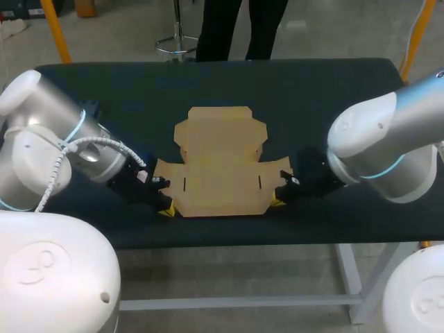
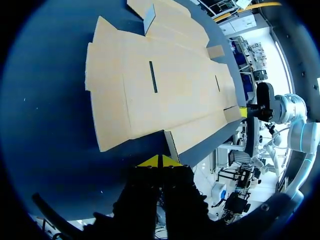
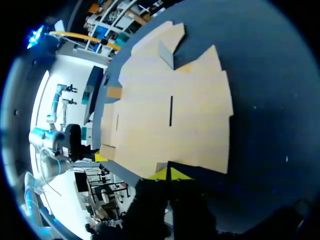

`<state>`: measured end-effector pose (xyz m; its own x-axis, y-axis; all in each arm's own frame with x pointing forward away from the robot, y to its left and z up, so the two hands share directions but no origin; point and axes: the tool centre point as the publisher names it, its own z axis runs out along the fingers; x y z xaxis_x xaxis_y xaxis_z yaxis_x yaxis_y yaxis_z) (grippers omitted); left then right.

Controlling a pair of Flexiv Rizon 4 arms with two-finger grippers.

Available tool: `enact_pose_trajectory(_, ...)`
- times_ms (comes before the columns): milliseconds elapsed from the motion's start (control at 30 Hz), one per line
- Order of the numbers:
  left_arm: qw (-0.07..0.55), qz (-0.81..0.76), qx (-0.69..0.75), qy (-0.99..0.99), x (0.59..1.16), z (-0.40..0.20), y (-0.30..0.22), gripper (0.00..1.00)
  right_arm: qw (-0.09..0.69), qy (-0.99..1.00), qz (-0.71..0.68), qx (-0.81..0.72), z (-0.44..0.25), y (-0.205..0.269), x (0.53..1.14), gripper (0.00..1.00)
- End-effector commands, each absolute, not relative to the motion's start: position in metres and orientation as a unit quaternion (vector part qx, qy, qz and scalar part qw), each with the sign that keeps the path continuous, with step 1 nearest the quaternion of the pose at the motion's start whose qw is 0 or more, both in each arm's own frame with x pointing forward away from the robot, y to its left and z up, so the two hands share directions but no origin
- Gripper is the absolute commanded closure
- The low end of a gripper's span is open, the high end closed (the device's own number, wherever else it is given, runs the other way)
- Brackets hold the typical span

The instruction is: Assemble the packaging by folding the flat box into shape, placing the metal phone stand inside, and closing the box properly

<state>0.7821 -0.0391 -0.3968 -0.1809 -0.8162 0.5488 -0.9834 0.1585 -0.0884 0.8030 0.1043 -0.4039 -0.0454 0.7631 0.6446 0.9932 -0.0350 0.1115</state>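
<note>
A flat, unfolded brown cardboard box [image 1: 220, 163] lies in the middle of the dark table, with two short slits near its front edge. My left gripper [image 1: 167, 210] is shut, its yellow tips pressed together at the box's near left corner. In the left wrist view the tips [image 2: 159, 161] sit just short of a small corner flap of the box [image 2: 150, 90]. My right gripper [image 1: 277, 202] is shut at the near right corner, and its tips [image 3: 169, 173] meet right at the edge of the box [image 3: 170, 115]. A small dark object, most likely the metal phone stand, is partly in view behind my left arm.
The table's dark cloth [image 1: 333, 97] lies bare close around the cardboard. The table's front edge [image 1: 229, 239] runs close behind both grippers. Each wrist view shows the other arm's gripper at the opposite corner of the box.
</note>
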Motion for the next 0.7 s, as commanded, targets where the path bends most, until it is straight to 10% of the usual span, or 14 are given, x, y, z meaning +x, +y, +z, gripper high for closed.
enact_pose_trajectory(33, 0.177, 0.209, 0.612, -0.741, 0.779, -0.39, -0.048, 1.0, 0.198, -0.665, -0.283, -0.662, -0.403, 0.107, 0.802, 1.0)
enact_pose_trajectory(700, 0.164, 0.209, 0.611, -0.746, 0.785, -0.386, -0.059, 1.0, 0.184, -0.672, -0.274, -0.663, -0.399, 0.114, 0.802, 1.0)
